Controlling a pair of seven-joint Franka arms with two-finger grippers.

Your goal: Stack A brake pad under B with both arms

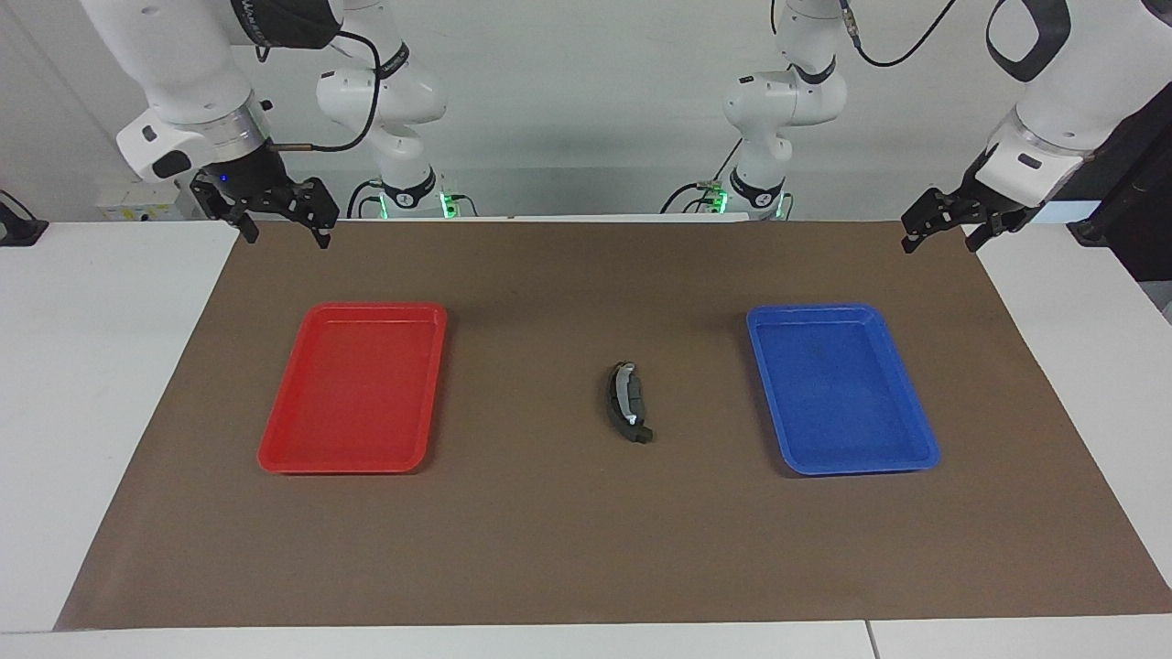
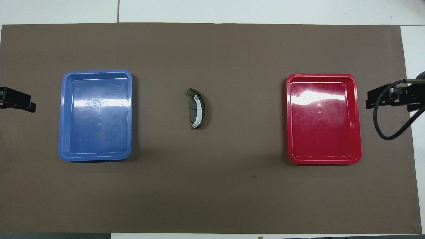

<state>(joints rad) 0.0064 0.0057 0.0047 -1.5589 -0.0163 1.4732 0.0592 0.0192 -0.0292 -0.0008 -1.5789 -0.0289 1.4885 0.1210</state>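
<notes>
- facing view: the red tray lies on the brown mat toward the right arm's end of the table, and nothing is in it.
- the blue tray lies toward the left arm's end, also with nothing in it.
- between the two trays, well apart from both, b lies on the a brake pad, whose dark end shows past b's end farther from the robots.
- the right gripper hangs by the middle of the mat's edge at its own end, its fingers spread apart with nothing between them.
- the left gripper hangs by the middle of the mat's edge at its own end, fingers parted and holding nothing.
- overhead view: the blue tray and red tray each show a bare, glossy floor.
- b lies midway between them, its pale strip up; the pad under it shows its dark end at the top.
- the left gripper and right gripper show at the mat's two ends, each clear of its tray.
</notes>
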